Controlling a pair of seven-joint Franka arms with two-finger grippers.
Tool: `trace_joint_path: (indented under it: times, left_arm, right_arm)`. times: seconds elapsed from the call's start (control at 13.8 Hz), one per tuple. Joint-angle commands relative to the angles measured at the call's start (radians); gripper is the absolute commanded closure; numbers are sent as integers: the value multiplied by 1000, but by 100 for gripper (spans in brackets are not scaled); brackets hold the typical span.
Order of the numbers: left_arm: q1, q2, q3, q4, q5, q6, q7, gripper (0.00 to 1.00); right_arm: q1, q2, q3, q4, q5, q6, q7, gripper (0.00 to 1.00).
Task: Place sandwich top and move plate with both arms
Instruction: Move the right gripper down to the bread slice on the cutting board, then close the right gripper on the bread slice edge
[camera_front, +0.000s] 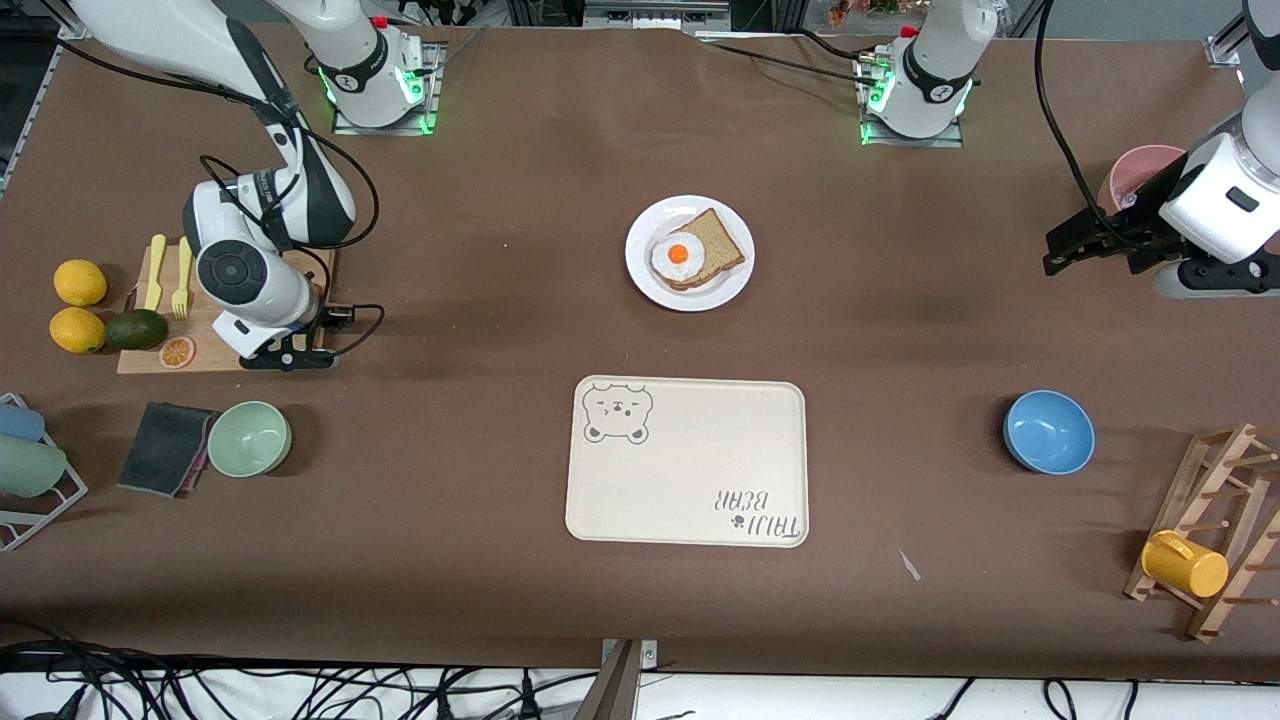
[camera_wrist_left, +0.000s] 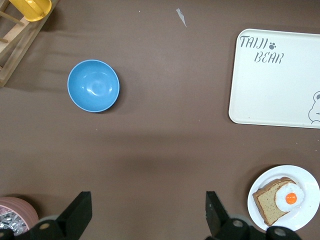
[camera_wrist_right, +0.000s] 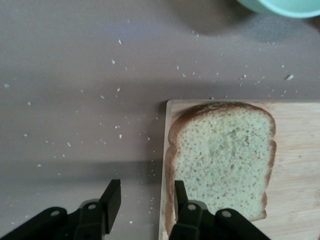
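The sandwich top (camera_wrist_right: 222, 155), a light speckled slice with a brown crust, lies flat on a wooden cutting board (camera_wrist_right: 295, 150) at the right arm's end of the table. My right gripper (camera_wrist_right: 146, 195) is low over the board's edge, half closed. One finger is just above the slice's crust, the other hangs over bare table with a gap to the board. In the front view the right arm's wrist (camera_front: 285, 355) hides the slice. The white plate (camera_front: 640, 270) holds a darker bread slice (camera_front: 720, 240) and a fried egg (camera_front: 678, 256). My left gripper (camera_wrist_left: 147, 205) waits open and empty.
A cream bear tray (camera_front: 690, 460) lies nearer the front camera than the plate. A green bowl (camera_front: 249, 438) and dark cloth (camera_front: 165, 448) sit beside the board (camera_front: 150, 355), which carries a yellow fork, knife and avocado. A blue bowl (camera_front: 1048, 431) and mug rack (camera_front: 1215, 530) are at the left arm's end.
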Motion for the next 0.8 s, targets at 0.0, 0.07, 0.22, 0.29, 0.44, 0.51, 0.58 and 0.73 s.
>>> trace_joint_path:
  times: [0.0,0.07,0.22,0.29,0.44,0.51,0.58,0.73]
  left_arm:
    - [6,9,1,21,-15,-13,27,0]
    - [6,9,1,21,-15,-13,27,0]
    - [8,9,1,20,-15,-13,28,0]
    - [8,9,1,20,-15,-13,28,0]
    - [8,9,3,20,-15,-13,28,0]
    - [8,9,3,20,-15,-13,28,0]
    - [10,9,3,20,-15,-13,28,0]
    - [10,9,3,20,-15,-13,28,0]
  right_arm:
    - [-4,-16,6,-32,-41,13,34,49]
    - [-5,-17,6,-38,-57,13,42,49]
    - [-5,-19,4,-41,-70,11,49,49]
    - [-5,-19,4,-41,-73,10,51,49]
    - [-5,-16,3,-46,-96,11,55,49]
    - [-5,-14,1,-46,-105,11,55,49]
    - [-5,-14,0,-46,-111,11,55,49]
    - [-5,-13,-2,-46,-121,11,55,49]
